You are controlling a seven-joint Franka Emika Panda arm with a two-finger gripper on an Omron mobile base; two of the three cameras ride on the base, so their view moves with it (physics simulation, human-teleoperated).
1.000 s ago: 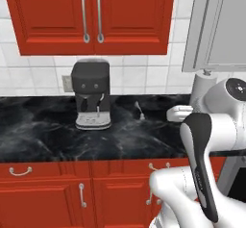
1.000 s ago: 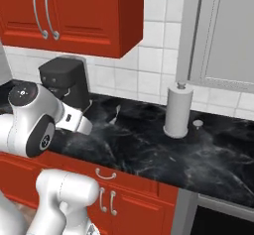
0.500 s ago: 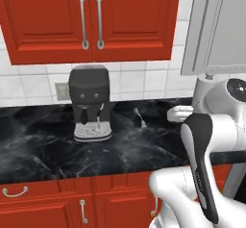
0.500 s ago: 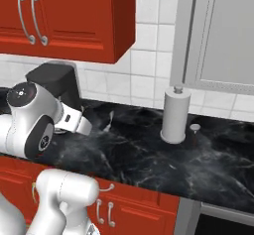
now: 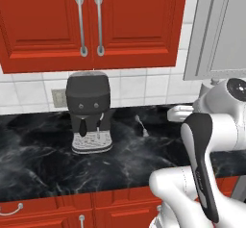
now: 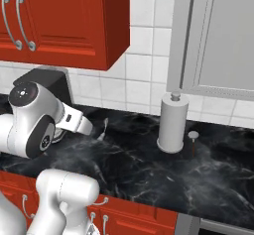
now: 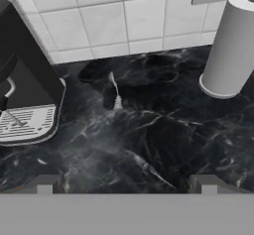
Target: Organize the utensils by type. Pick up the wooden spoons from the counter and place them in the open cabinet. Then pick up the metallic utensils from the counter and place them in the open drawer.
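Observation:
A small silver-grey metallic utensil [image 7: 115, 92] lies on the black veined counter [image 7: 149, 145], to the right of the coffee machine, and it shows too as the metallic utensil [image 5: 141, 126] [image 6: 103, 129] in both base views. My gripper [image 7: 126, 184] hovers over the counter short of it, open, with nothing between its widely spread fingertips [image 7: 47, 182]. Right of the paper towel roll sits a small piece [image 6: 192, 138] with a pale round head and a brown stem; I cannot tell whether it is a wooden spoon. The open cabinet and open drawer are out of view.
A black coffee machine [image 5: 90, 111] stands on the counter at the left, and it shows again as the coffee machine [image 7: 25, 95] in the hand view. A grey paper towel roll [image 6: 172, 122] [image 7: 230, 45] stands at the right. Shut red wall cabinets [image 5: 91, 20] hang above. A grey cabinet [image 6: 218, 35] is at the upper right.
The whole scene has shifted and grown in both base views, so the base has moved. The arm keeps its pose and the gripper stays open.

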